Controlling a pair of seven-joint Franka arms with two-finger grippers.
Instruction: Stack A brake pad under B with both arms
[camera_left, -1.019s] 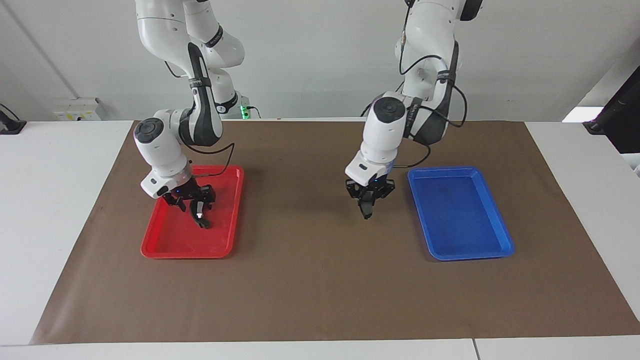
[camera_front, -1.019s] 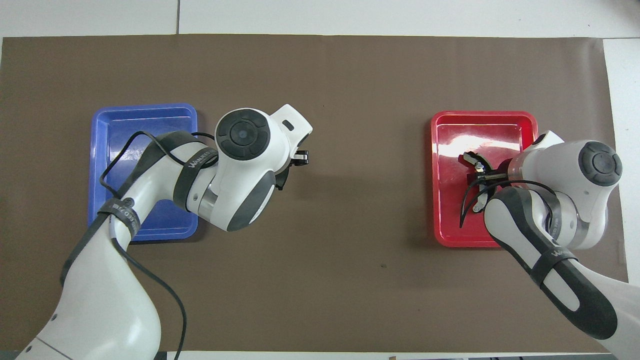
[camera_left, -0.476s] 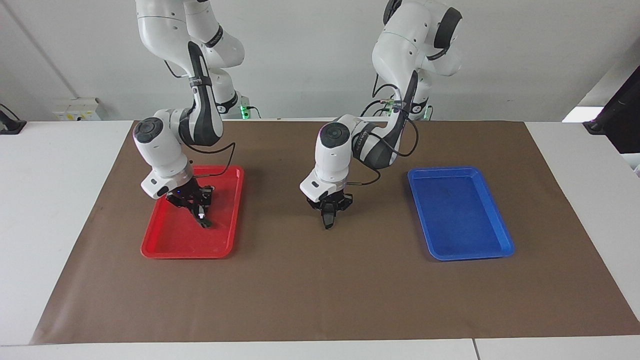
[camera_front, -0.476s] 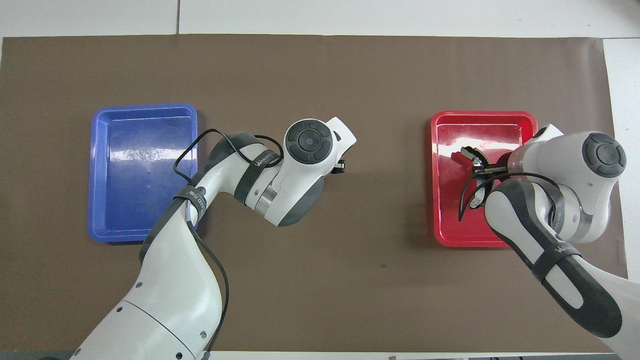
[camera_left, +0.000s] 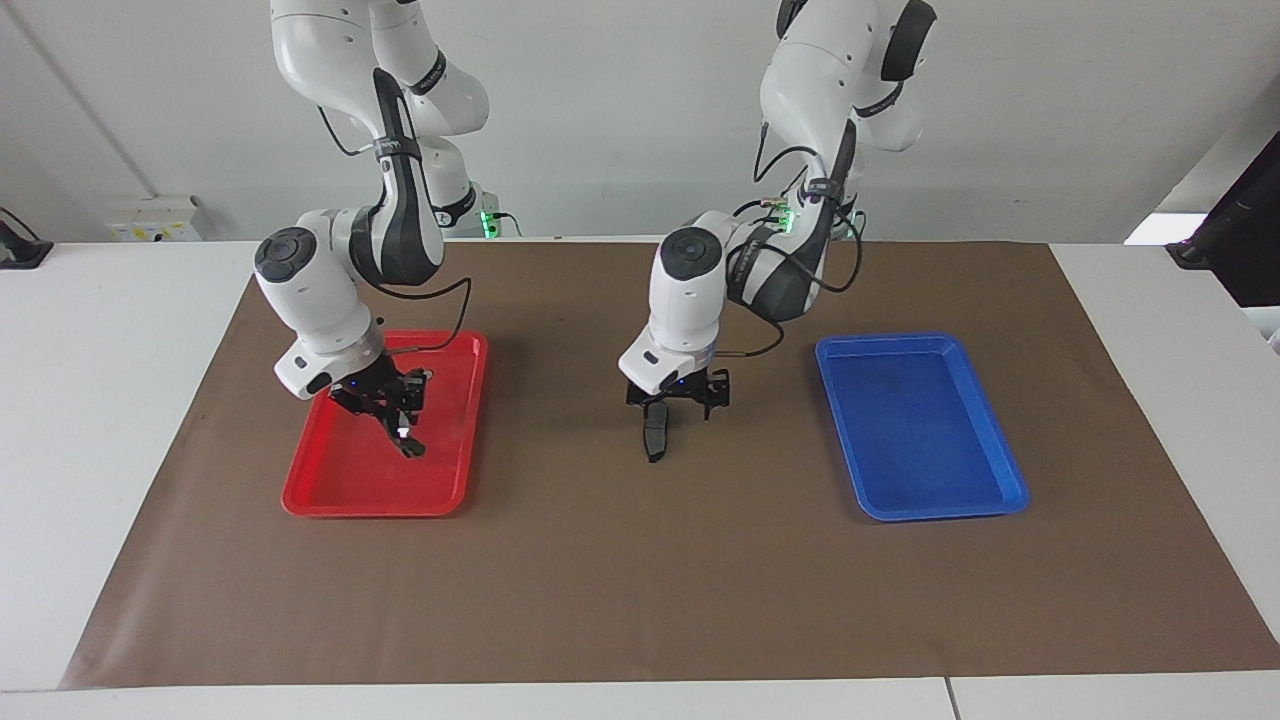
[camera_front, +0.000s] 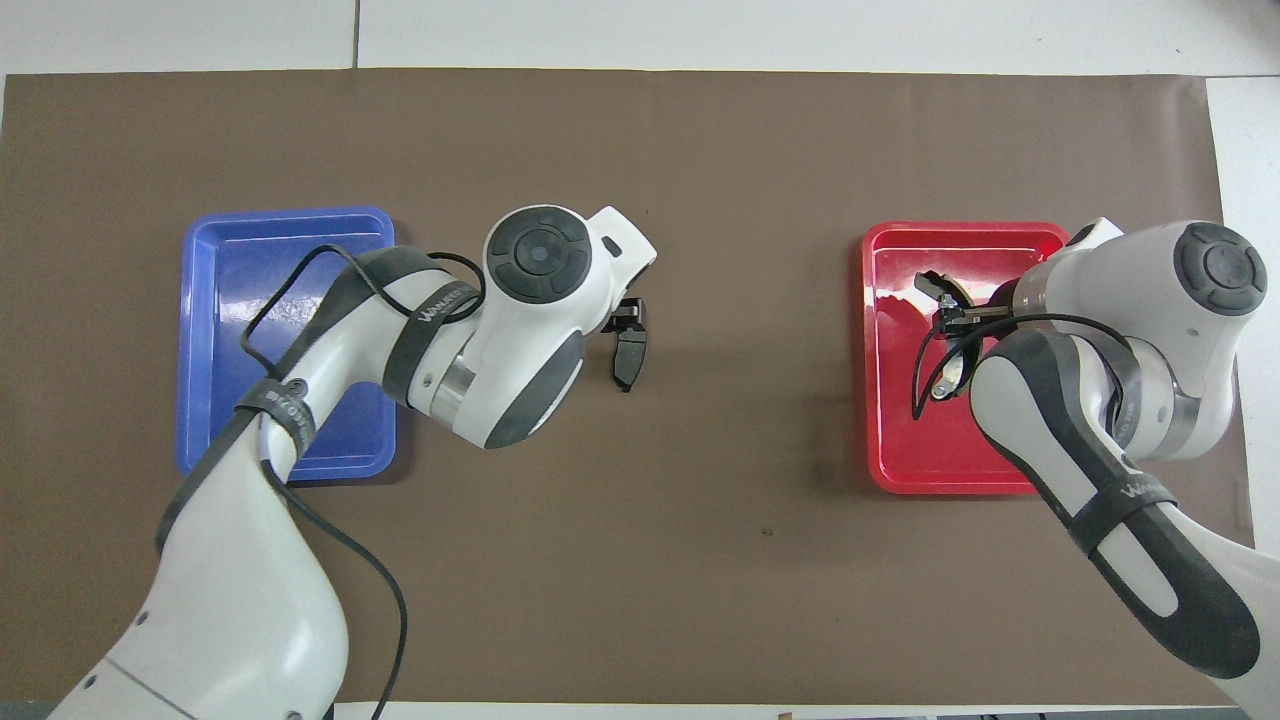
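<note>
The A brake pad (camera_left: 655, 432) (camera_front: 627, 360), short, flat and dark grey, lies on the brown mat (camera_left: 640, 590) between the two trays. My left gripper (camera_left: 678, 400) (camera_front: 624, 320) hangs open just above the pad's end farther from the robots, holding nothing. B (camera_left: 405, 440) (camera_front: 938, 386), the long dark crescent with a shiny spot, hangs slanted low over the red tray (camera_left: 370, 508) (camera_front: 965, 230). My right gripper (camera_left: 393, 412) (camera_front: 950, 318) is shut on its upper end. I cannot tell whether B's lower tip touches the tray floor.
A blue tray (camera_left: 940, 512) (camera_front: 290, 213) sits on the mat toward the left arm's end, with part of the left arm over it in the overhead view. A black object (camera_left: 1240, 240) stands at that end of the white table.
My left gripper carried the pad to the mat between the trays, opened and let it go there. My right gripper closed on B and its arm rose slightly.
</note>
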